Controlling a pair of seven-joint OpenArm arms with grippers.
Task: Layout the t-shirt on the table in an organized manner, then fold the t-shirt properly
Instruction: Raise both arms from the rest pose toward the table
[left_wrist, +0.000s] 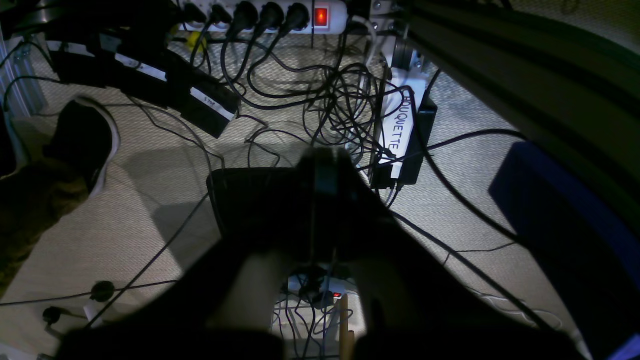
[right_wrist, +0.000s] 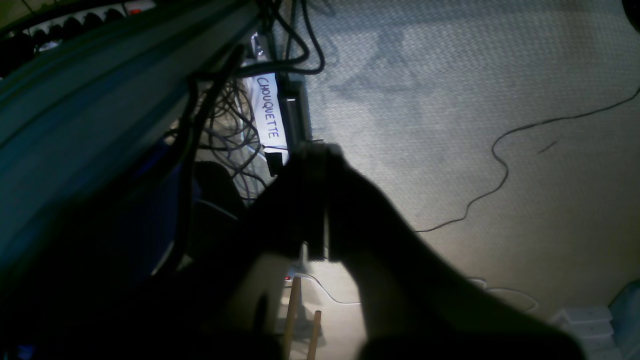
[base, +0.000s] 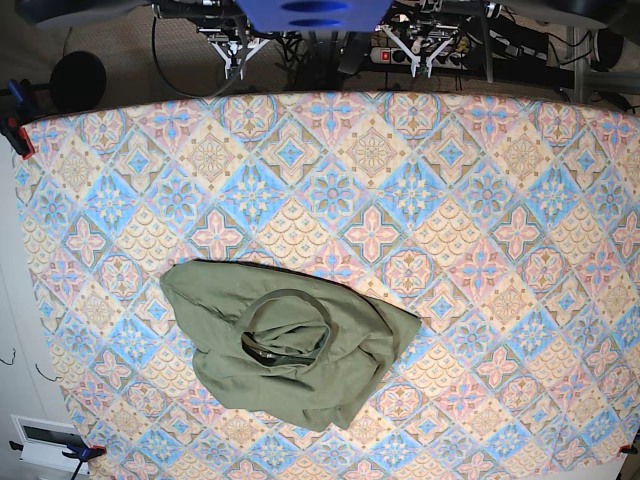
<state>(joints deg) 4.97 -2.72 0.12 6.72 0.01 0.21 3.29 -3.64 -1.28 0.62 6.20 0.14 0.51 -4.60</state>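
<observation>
Patterned cloth in pink, blue and cream covers the table (base: 480, 200), and the t-shirt (base: 290, 345) lies bunched on its near-left part, well away from both arms, which hang off the far edge over the carpet. It looks light, soft and limp; I'd pinch it at the shoulders beside the collar (base: 288, 325). Olive green, collar up, sleeves tucked under. Left gripper (left_wrist: 320, 165) and right gripper (right_wrist: 315, 200) each show jaws pressed together, holding nothing.
</observation>
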